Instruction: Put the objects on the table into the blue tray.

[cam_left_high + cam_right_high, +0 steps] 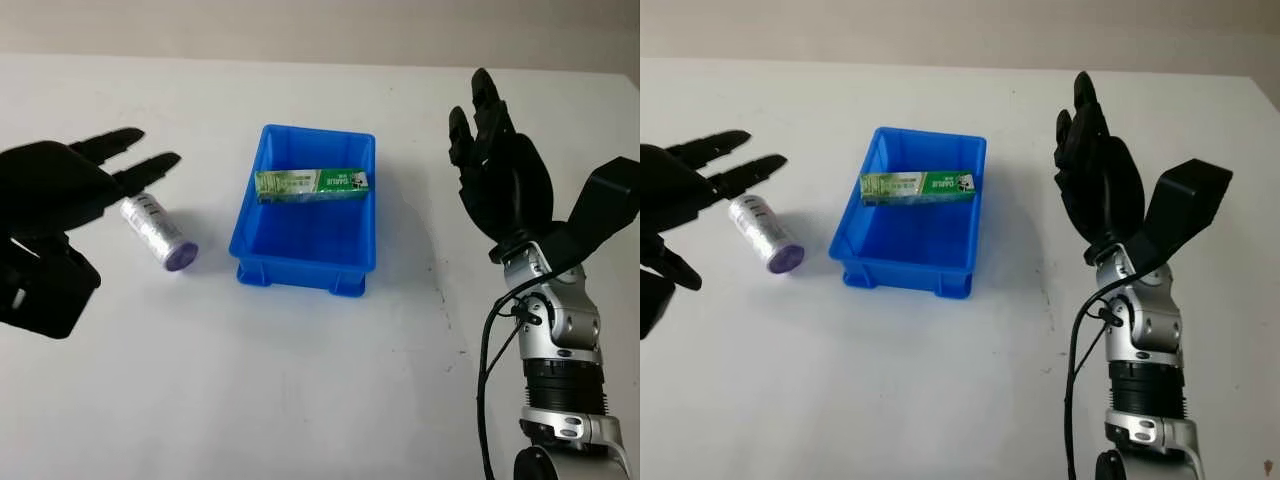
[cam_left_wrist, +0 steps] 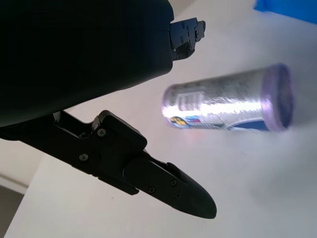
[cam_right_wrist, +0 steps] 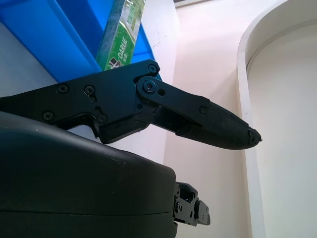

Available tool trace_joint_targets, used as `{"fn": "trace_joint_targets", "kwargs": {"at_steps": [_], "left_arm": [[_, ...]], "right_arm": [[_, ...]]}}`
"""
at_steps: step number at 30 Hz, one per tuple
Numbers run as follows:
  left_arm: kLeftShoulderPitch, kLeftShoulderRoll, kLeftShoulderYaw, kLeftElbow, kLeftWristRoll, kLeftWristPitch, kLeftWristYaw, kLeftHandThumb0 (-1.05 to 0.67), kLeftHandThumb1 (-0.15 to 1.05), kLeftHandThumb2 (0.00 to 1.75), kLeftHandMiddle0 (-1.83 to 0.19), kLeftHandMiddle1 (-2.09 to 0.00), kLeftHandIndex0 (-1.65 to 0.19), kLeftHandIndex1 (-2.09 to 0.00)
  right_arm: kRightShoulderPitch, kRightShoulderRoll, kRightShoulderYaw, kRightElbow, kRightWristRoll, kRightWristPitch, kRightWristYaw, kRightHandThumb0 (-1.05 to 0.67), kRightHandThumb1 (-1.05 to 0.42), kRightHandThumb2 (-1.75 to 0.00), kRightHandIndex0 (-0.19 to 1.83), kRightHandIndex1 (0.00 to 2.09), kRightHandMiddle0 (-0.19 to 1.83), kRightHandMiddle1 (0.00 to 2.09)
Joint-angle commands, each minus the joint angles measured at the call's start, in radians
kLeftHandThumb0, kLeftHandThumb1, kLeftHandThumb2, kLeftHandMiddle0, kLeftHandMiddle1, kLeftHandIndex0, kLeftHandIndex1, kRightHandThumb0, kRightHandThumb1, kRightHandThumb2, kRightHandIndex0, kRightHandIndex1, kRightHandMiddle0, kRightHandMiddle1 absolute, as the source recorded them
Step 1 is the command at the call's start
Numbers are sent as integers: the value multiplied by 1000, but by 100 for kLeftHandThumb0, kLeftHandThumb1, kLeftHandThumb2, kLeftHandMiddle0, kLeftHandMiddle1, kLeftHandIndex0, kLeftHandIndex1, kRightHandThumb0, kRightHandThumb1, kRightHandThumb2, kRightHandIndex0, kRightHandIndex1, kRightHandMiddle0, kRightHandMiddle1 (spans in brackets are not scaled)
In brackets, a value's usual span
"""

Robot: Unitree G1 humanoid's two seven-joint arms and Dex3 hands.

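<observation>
A blue tray [image 1: 255, 248] stands at the table's middle. A green toothpaste box [image 1: 313, 184] lies across its far part, also visible in the right wrist view as the green box [image 3: 119, 42]. A silver can with a purple end [image 1: 158, 232] lies on its side left of the tray; the left wrist view shows this can [image 2: 228, 99] close up. My left hand [image 1: 120, 165] is open, hovering just over the can's far end. My right hand [image 1: 480, 125] is open, raised to the right of the tray, holding nothing.
The white table [image 1: 300, 380] stretches wide in front of the tray. A pale wall runs along the table's far edge [image 1: 300, 58]. My right forearm with its cables [image 1: 550, 370] rises at the bottom right.
</observation>
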Motion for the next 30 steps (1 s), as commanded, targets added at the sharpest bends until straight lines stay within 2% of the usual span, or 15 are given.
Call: {"fn": "trace_joint_targets", "kwargs": {"at_steps": [1,13,18,21,25,27,28,29,30], "left_arm": [[-37,-13,-23,27,19,-16,23,-73,84,6,17,-5,18,-3],[-176,-105,-118,228,91,-98,165,-61,88,6,9,-7,8,-8],[-224,-137,-182,309,146,-136,225,-58,89,6,3,-8,3,-9],[-244,-152,-216,350,180,-162,286,-56,91,6,-8,-9,-5,-11],[-245,-188,-226,429,154,-191,362,-51,90,5,-45,-14,-34,-21],[-242,-196,-232,450,150,-207,391,-50,90,5,-55,-19,-43,-26],[-240,-195,-238,457,156,-218,411,-50,90,5,-50,-47,-44,-39],[-239,-194,-242,462,161,-227,425,-51,90,5,-32,-103,-34,-78],[-240,-191,-250,463,170,-234,437,-52,90,5,-25,-123,-25,-101]], "right_arm": [[1,-14,-10,3,3,-15,8,-79,-105,-80,-19,0,-19,0],[11,-18,-21,6,6,-11,16,-80,-105,-77,-19,0,-19,0],[16,-21,-22,0,7,-7,21,-80,-105,-77,-19,0,-19,0],[18,-23,-23,0,7,-5,22,-81,-105,-76,-19,0,-19,0],[19,-26,-25,-3,7,-4,24,-81,-105,-76,-19,0,-19,0],[19,-28,-27,-6,8,-2,22,-81,-105,-75,-19,0,-19,0],[18,-30,-29,-8,9,0,20,-81,-105,-75,-19,0,-19,0],[18,-31,-30,-9,9,2,19,-80,-105,-75,-19,0,-19,0],[17,-32,-31,-9,10,4,18,-80,-105,-75,-19,0,-19,0]]}}
